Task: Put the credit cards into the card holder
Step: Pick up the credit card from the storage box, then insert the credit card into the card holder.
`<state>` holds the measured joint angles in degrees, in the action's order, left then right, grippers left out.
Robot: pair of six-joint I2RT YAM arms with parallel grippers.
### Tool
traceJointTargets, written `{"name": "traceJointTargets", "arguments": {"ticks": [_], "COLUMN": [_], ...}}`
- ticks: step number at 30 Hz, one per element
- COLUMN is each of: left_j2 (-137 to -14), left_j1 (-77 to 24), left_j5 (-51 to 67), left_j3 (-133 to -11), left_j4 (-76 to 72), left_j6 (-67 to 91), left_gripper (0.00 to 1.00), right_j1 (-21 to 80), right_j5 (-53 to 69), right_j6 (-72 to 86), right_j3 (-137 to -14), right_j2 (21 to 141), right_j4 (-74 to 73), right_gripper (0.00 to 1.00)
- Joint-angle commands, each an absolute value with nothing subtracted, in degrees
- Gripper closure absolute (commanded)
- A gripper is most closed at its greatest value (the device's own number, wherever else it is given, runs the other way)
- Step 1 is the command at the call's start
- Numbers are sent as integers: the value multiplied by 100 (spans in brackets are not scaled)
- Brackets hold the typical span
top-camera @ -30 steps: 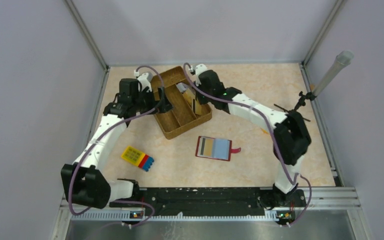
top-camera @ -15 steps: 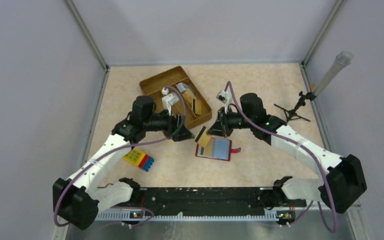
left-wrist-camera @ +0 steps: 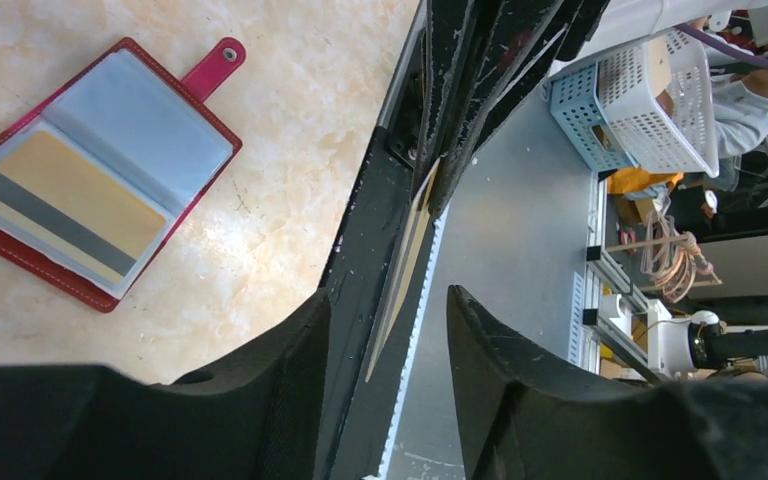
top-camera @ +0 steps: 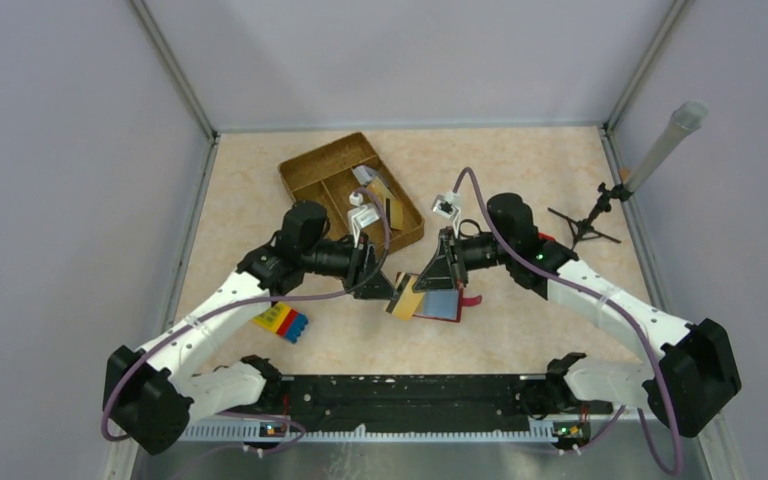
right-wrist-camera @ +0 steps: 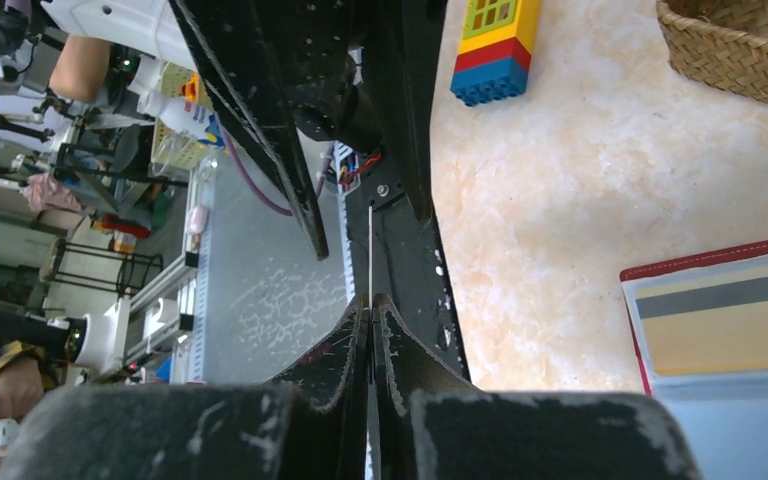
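Toy block (top-camera: 282, 320): yellow end tucked under the left arm (top-camera: 218, 300). Card holder (top-camera: 444, 300): left page covered by the tilted tan card (top-camera: 407, 297). Left wrist view: that card shows edge-on only, face unseen; the holder's corner is cut by the frame edge. Right wrist view: basket (right-wrist-camera: 750, 50) and block cut at the top, holder at the right. Loose cards (top-camera: 380, 192) in the basket: too small to count.
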<state>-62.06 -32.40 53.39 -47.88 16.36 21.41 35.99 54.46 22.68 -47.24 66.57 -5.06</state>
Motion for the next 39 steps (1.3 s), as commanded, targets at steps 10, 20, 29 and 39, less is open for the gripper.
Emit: {"name": "traceJointTargets", "arguments": {"ticks": [10, 20, 29, 39], "left_j2": [-6423, -6545, -7498, -8720], "left_j1": [-3605, -3661, -3648, -3655], "left_j5": [5702, 4917, 3883, 3833], "left_j3": [-4560, -4085, -3449, -3436], "left_j4": [730, 258, -1520, -2464], "left_j6": [2662, 3183, 4356, 4941], "left_gripper": [78, 100, 100, 100], "right_j1": [3647, 3414, 3305, 3322], "right_j5": [5691, 4407, 1229, -258], "right_j6": [2139, 2089, 2801, 3665], "right_j3": [-4713, -4611, -4367, -3643], "right_j2": [6737, 6722, 6322, 6195], "right_j4": [-289, -782, -2215, -3059], "right_gripper": [100, 44, 30, 40]}}
